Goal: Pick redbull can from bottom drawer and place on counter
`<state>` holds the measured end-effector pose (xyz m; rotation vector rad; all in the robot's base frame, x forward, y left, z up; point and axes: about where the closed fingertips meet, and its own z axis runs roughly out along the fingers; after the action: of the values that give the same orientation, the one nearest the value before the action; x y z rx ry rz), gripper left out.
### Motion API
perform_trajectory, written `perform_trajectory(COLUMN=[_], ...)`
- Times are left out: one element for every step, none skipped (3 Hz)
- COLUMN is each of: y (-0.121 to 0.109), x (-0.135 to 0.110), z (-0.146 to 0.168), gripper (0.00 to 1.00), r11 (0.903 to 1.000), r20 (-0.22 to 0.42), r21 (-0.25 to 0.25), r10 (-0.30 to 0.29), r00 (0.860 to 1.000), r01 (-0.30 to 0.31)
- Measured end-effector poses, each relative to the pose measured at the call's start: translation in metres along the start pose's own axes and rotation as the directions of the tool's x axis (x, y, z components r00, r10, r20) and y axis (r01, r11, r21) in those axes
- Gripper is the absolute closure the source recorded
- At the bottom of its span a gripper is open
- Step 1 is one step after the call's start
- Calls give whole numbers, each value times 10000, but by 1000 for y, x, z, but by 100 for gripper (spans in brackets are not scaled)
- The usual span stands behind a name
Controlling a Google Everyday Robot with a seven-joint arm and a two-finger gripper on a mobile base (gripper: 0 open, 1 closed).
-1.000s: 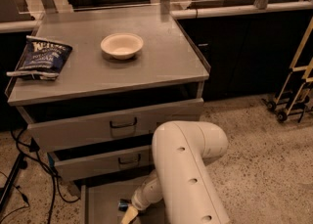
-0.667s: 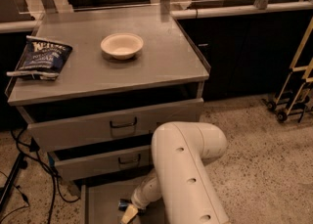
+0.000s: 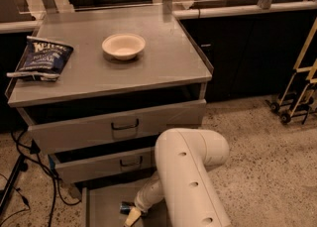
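A speckled stone floor surrounds a grey metal cabinet. Behind the cabinet runs a dark-fronted bench with a pale rail. To the cabinet's right, a yellow-framed wheeled cart stands well apart from it. Black cables trail on the floor at the cabinet's left foot.

The cabinet's top is the counter, a flat matte sheet. A cream bowl sits upright on it near the middle, toward the back, and its inside shows only plain pale surface. A dark blue chip bag lies flat at the counter's left edge, well apart from the bowl.

Below the counter, the top drawer is pulled a little way out of the cabinet. The gap above its front is in shadow, so I cannot tell what it holds. The middle drawer also stands slightly out, and its inside is just as dark.

The bottom drawer is drawn out furthest from the cabinet, and its flat grey floor is in plain sight. The redbull can lies in this drawer, toward its front, showing as a small bluish shape on the floor.

The robot's thick white arm bends down in front of the cabinet's right half and reaches into the bottom drawer. The gripper is at the can, its yellowish tip just beside or touching it. I cannot tell whether it has a hold on the can.
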<state>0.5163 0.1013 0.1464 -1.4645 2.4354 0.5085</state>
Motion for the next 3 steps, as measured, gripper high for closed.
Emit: perform_trajectory(y=[-5,-7,-11], x=[6,10,10], z=[12,25,35], gripper=[0,0,0], r11=[9999,9997,9985], r20=[-99,-170,-292], r21=[-22,-130,-335], r10=[114,228,413], r00=[9999,9996,9987], r01=[-114,-230,-423])
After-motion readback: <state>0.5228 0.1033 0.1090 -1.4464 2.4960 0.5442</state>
